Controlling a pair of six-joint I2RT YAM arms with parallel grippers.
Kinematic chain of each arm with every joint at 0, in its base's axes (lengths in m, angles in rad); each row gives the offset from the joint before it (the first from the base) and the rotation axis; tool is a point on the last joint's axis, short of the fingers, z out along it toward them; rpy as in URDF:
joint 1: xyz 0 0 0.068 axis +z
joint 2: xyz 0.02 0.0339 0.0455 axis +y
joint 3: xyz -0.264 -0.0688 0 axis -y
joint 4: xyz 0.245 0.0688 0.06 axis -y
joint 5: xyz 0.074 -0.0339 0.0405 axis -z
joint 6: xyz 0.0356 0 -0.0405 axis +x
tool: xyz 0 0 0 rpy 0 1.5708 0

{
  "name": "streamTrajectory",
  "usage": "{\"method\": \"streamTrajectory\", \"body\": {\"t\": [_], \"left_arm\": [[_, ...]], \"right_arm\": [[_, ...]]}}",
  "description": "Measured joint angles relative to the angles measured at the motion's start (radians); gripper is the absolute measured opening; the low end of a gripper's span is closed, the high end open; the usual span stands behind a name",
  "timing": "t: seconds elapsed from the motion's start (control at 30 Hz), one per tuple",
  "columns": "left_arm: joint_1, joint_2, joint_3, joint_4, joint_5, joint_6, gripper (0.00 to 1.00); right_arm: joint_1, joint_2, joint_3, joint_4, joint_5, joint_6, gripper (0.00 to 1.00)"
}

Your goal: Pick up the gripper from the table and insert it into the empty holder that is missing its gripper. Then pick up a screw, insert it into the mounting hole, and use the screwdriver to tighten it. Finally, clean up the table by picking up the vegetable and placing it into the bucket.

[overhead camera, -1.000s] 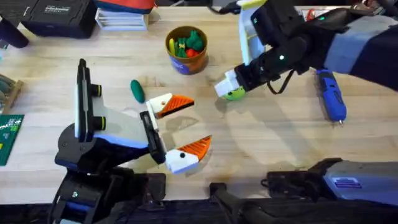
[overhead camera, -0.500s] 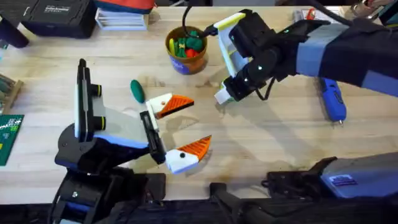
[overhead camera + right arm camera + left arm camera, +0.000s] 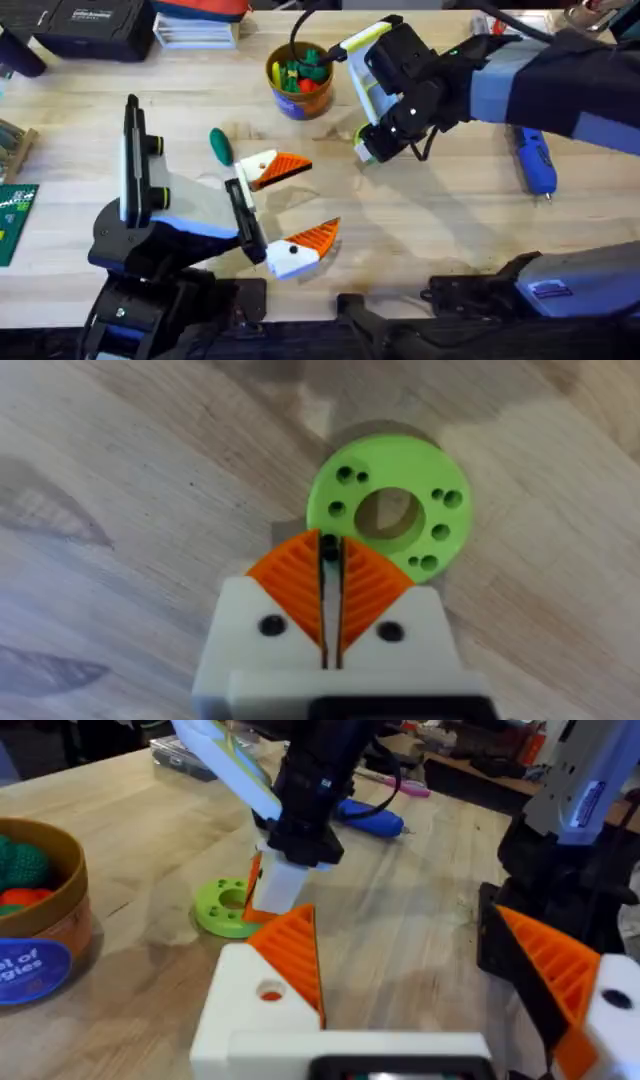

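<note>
Light wooden table [image 3: 420, 230] with visible grain; matt lime-green plastic disc [image 3: 397, 510]; ribbed orange pads [image 3: 370, 592] on white plastic blocks

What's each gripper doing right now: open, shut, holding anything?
Left gripper: open, holding nothing.
Right gripper: shut, holding nothing, just above the green disc.

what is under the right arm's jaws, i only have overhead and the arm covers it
observer: a lime-green disc with a centre hole, flat on the table, just ahead of the right gripper.
operator: jaws open or not
observer: shut, the right wrist view shows the orange pads pressed together.
operator: touching the disc
observer: the left wrist view puts the tips down at the disc's rim, but contact can't be told.
</note>
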Motion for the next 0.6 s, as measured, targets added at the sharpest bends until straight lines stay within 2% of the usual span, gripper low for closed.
{"method": "streamTrajectory", "body": {"t": [0.13,0.37,0.6], "left_arm": [[0.000,0.000,0.000,0.000,0.000,0.000,0.985],[0.000,0.000,0.000,0.000,0.000,0.000,0.985],[0.000,0.000,0.000,0.000,0.000,0.000,0.986]], "right_arm": [[0.000,0.000,0.001,0.003,0.000,0.001,0.010],[0.000,0.000,0.001,0.004,0.009,-0.003,0.006],[0.000,-0.037,0.062,-0.033,0.068,-0.011,0.006]]}}
